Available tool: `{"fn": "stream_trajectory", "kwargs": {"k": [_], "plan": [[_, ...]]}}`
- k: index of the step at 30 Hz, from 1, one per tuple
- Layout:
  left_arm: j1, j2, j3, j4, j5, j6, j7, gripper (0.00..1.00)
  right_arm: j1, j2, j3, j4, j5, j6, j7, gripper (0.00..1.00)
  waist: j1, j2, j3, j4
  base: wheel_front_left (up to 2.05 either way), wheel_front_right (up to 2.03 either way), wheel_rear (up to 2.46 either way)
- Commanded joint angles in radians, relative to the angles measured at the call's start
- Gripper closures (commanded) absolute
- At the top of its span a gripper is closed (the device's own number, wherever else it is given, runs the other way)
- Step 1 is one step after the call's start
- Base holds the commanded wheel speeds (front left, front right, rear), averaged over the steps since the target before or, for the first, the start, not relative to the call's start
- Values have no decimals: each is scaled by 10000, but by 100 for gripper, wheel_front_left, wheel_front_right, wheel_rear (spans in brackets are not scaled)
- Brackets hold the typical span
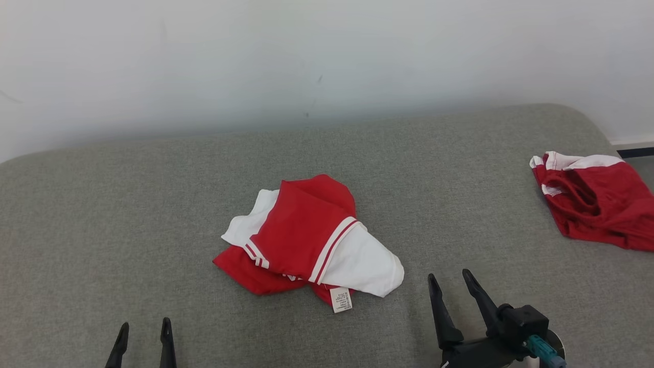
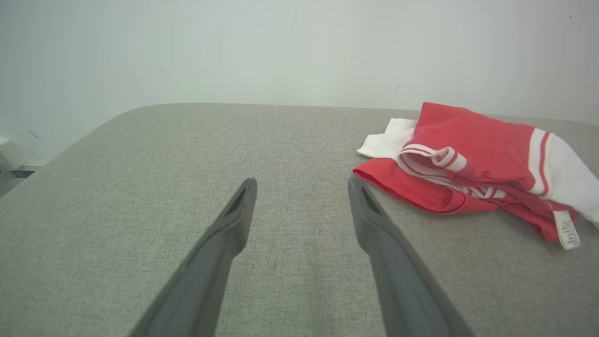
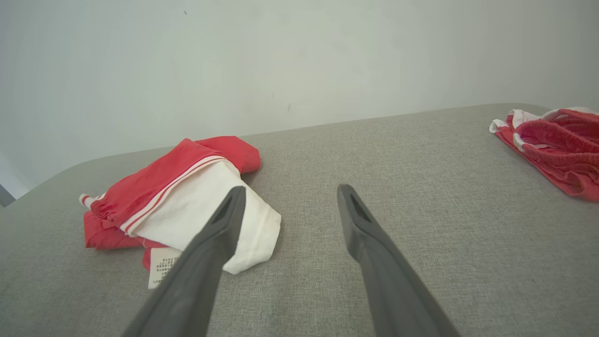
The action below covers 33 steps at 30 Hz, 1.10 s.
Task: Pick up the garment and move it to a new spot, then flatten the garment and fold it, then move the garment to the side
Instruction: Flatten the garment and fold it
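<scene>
**Both grippers spread and empty, garment bunched mid-surface**

The left gripper (image 1: 144, 327) sits at the 7 o'clock edge of the head view, only its two dark fingertips in sight, parted and with nothing between them. Its wrist view shows the same: fingers wide apart over bare grey fabric, touching no cloth. The right gripper (image 1: 450, 277) stands at about 5 o'clock, more of it in frame, its jaws likewise released and holding nothing. Its fingertips are close to the garment's white lower corner but apart from it.

The garment (image 1: 306, 240), red and white with thin red and white stripes at the seams, lies crumpled in the middle of the grey padded surface (image 1: 102, 204). A red panel is folded over the top, white fabric spills out toward 4 o'clock and 10 o'clock, and more red shows beneath at 7 o'clock. A white care label (image 1: 341, 299) pokes out at its 6 o'clock edge, lying flat on the padding.

From the left gripper the garment is at roughly 1 o'clock; from the right gripper, at about 10 o'clock.

A second red-and-white garment (image 1: 598, 199) lies heaped at the 3 o'clock edge of the surface, well apart from the first. A pale wall (image 1: 306, 51) rises behind at 12 o'clock.
</scene>
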Motion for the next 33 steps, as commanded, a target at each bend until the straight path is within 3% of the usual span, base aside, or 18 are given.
{"fn": "stream_trajectory", "kwargs": {"k": [1, 23, 25, 26, 29, 30, 31, 33], "plan": [[-81, -41, 26, -42, 32, -18, -29, 0, -34, 17, 44, 59, -71, -26, 6, 0, -1, 0, 56, 53, 0, 0, 0], [-1099, -77, -1023, -104, -594, -167, -29, 0, -1127, 17, 121, 1388, -185, -26, 4, 0, -1, 0, 1997, 1356, 0, 0, 0], [-1160, -78, -1030, -96, -586, -147, -29, 0, -1194, 16, 134, 1486, -166, -26, 4, 14, -1, 0, 2017, 1369, 0, 0, 0], [-1175, -77, -1022, -98, -589, -148, -29, 0, -1197, 17, 150, 1538, -150, -26, 6, 37, -1, 0, 2013, 1368, 0, 0, 0], [-1167, -79, -987, -146, -587, -150, -29, 0, -1206, 16, 174, 1619, -80, -26, 4, 91, -1, 0, 1968, 1323, 0, 0, 0], [-1167, -79, -987, -146, -587, -150, -29, 0, -1206, 16, 174, 1619, -80, -26, 4, 91, -1, 0, 1968, 1323, 0, 0, 0], [-1164, -79, -980, -153, -589, -150, -29, 0, -1206, 16, 195, 1635, -69, -26, 4, 100, -1, 0, 1952, 1302, 0, 0, 0], [-1172, -79, -1007, -175, -550, -152, -29, 0, -1224, 16, 159, 1459, 107, -26, 6, 100, -1, 0, 1901, 1251, 0, 0, 0]]}}
